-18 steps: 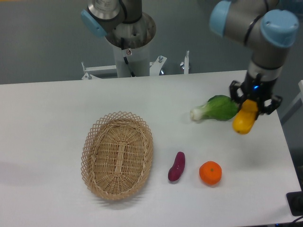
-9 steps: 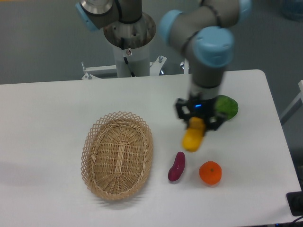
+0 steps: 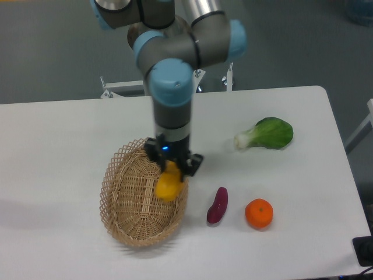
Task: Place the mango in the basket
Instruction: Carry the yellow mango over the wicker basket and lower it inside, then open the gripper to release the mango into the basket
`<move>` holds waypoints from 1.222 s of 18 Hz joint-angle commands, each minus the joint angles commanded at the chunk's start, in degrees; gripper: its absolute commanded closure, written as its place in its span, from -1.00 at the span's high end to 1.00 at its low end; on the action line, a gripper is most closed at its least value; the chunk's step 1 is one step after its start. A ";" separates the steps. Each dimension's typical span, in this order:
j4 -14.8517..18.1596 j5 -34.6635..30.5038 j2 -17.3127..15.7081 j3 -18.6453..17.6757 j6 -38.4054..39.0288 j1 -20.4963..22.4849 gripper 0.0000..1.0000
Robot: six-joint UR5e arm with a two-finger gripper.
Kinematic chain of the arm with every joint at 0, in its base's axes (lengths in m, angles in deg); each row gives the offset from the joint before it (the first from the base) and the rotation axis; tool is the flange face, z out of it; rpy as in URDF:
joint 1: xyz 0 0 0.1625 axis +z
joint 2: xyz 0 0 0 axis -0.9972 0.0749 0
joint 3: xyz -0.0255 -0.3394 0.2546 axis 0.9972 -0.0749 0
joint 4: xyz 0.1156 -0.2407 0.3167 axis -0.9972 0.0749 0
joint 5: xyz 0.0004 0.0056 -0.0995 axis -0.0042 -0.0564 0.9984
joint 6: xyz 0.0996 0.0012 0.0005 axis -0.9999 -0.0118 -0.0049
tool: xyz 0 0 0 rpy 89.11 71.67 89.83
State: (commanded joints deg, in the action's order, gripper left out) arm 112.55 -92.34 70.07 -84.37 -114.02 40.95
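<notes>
My gripper (image 3: 171,170) is shut on the yellow-orange mango (image 3: 168,185) and holds it upright above the right half of the oval wicker basket (image 3: 126,198). The mango's top is hidden between the fingers and its lower end hangs over the basket's inside, near the right rim. It is still clear of the basket floor.
A purple sweet potato (image 3: 217,205) and a round orange (image 3: 259,213) lie right of the basket. A green leafy vegetable (image 3: 267,134) lies at the back right. The robot base (image 3: 157,58) stands behind the table's far edge.
The arm has swung left across the table with the mango, from beside the green vegetable, past the sweet potato, to over the basket.
</notes>
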 joint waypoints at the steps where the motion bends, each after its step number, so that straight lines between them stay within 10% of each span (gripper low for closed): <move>1: -0.09 -0.70 0.70 -0.18 0.09 -0.79 0.06; 11: -1.76 -5.54 5.36 -0.18 0.09 -3.70 0.07; 17: -1.67 -5.54 5.10 0.61 0.18 -3.70 1.00; 22: -1.49 -5.72 2.65 2.98 0.09 -0.81 1.00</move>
State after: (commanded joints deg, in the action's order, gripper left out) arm 111.06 -98.06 72.72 -81.39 -113.93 40.14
